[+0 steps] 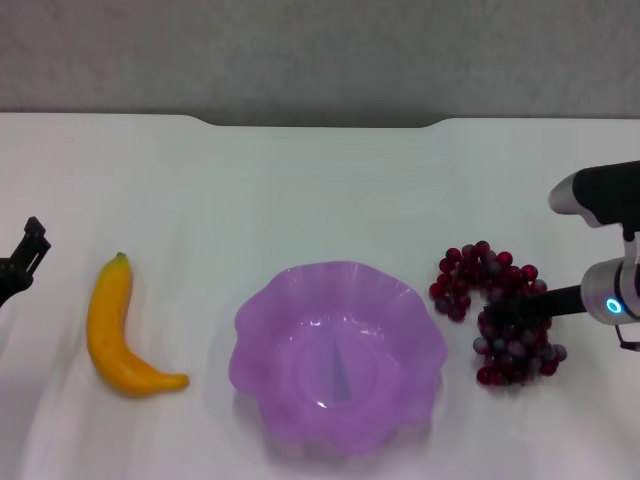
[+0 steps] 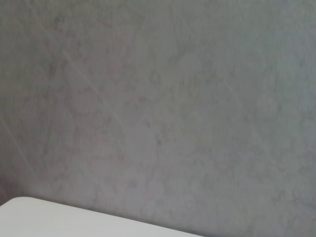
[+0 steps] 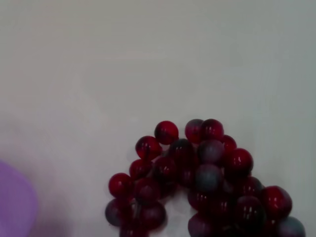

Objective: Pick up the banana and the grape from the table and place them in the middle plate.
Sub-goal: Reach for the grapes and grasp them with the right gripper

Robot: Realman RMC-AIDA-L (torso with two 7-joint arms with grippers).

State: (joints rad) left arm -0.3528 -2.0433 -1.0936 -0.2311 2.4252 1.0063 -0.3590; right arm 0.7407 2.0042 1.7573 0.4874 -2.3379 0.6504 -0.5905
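The banana (image 1: 110, 325) lies on the white table (image 1: 300, 190) at the left, left of the purple middle plate (image 1: 260, 310), which holds nothing. The grape bunch (image 1: 475, 270) lies on the table right of the plate. My right gripper (image 1: 515, 308) reaches in from the right and is down at the bunch, over its middle. The right wrist view shows the grapes (image 3: 197, 182) close up and a bit of the plate's edge (image 3: 15, 202). My left gripper (image 1: 25, 258) is at the far left edge, apart from the banana.
The table's far edge has a notch (image 1: 320, 122) against a grey wall (image 1: 320, 50). The left wrist view shows only the wall (image 2: 158, 98) and a corner of the table (image 2: 49, 217).
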